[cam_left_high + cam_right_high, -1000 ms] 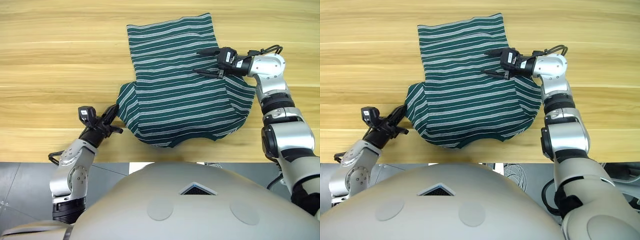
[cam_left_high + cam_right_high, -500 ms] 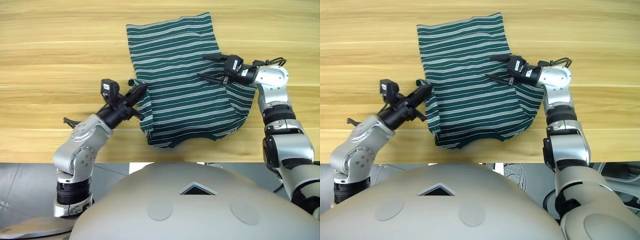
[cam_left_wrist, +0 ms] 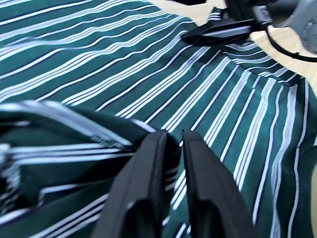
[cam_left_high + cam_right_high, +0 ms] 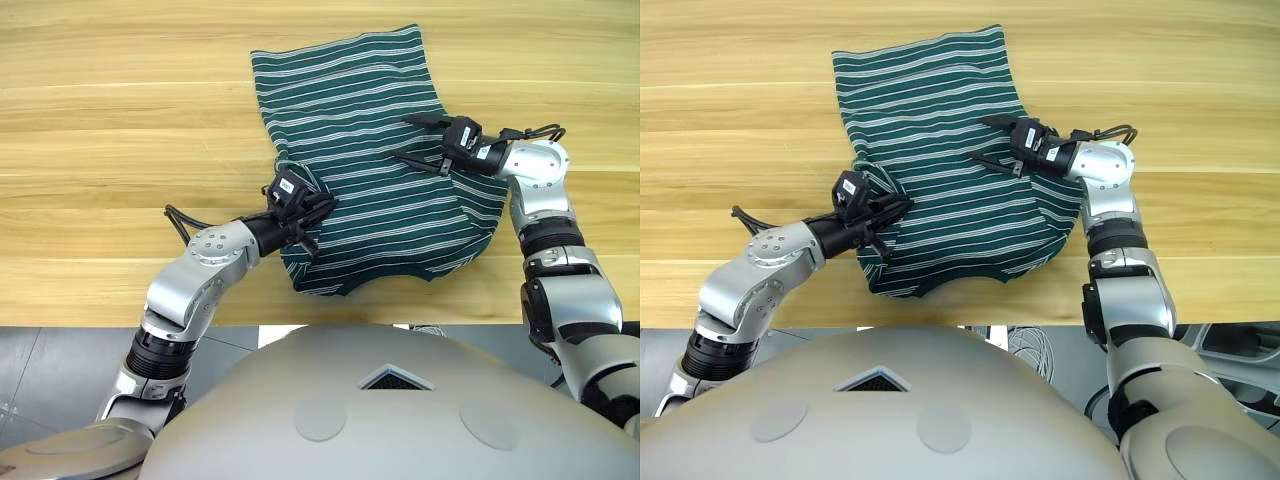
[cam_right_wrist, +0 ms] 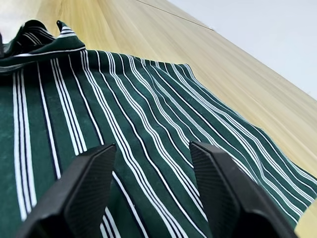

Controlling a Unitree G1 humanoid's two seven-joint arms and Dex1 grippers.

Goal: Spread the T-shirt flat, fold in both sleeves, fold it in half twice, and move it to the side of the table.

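The dark green T-shirt [image 4: 350,110] with white stripes lies on the wooden table [image 4: 120,120], hem at the far side. Its left edge is folded inward over the body. My left gripper [image 4: 312,212] sits over that fold near the shirt's left side, shut on the bunched sleeve fabric [image 3: 59,129]; the dark fingers [image 3: 143,188] press together on it. My right gripper [image 4: 408,138] hovers open just above the shirt's right half, its two fingers [image 5: 84,193] spread wide over the stripes. The shirt's near right part bulges out rounded [image 4: 470,220].
Bare wood runs to the left, right and far side of the shirt. The table's front edge [image 4: 80,322] lies close to the shirt's near edge, with grey floor [image 4: 60,380] below it.
My left gripper has travelled from the table's near left inward, dragging the shirt's left sleeve over the body. The right gripper stayed open, shifting only slightly.
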